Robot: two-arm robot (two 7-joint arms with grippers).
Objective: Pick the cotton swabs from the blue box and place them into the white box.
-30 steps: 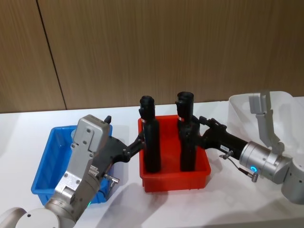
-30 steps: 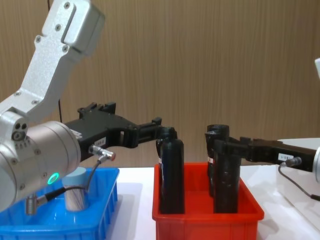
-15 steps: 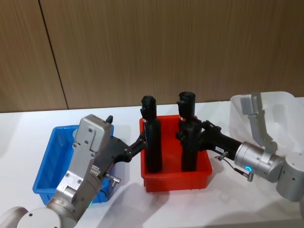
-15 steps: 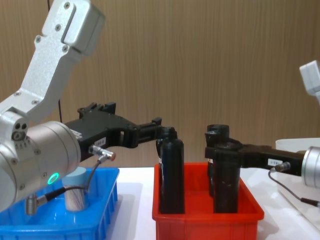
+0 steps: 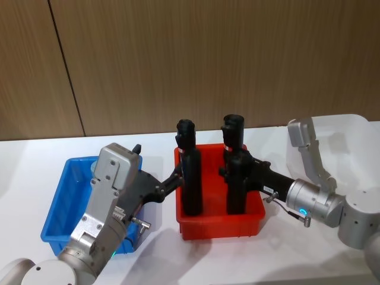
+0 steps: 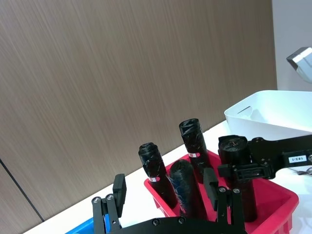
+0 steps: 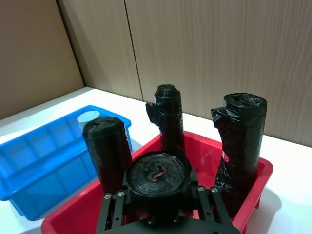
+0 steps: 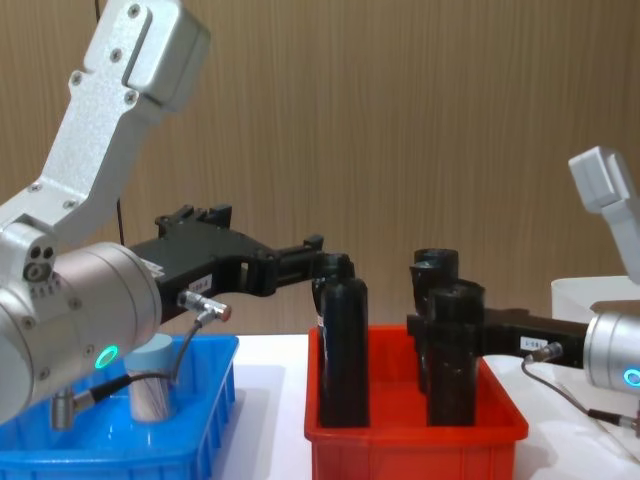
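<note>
Remote desk: on the white table (image 5: 249, 264) three bins stand in a row against a wood-panelled wall. From left to right they are the blue box (image 5: 54, 215), a red bin (image 5: 219, 228) and the taller white box (image 5: 356, 122). Neither arm is on the job I was given. The left gripper (image 5: 174, 177) reaches across to the red bin with its fingers spread wide, flanking a roll of black plastic bags and holding nothing. The right gripper (image 5: 233, 169) sits around the top of another black roll (image 7: 158, 174), and I cannot tell whether it has clamped. The cotton swabs (image 8: 152, 390), one lidded tub that I can see, stand untouched in the blue box just beside my left wrist. I judge the pick not yet begun. The next move calls for drawing the left gripper back from the rolls and lowering it over the tub's lid. Room is tight there, with the blue box's flared rim on one side and the red bin's wall just beside it. The tall rolls stand between tub and white box, so any carry must clear them; the table in front of the bins is free.
</note>
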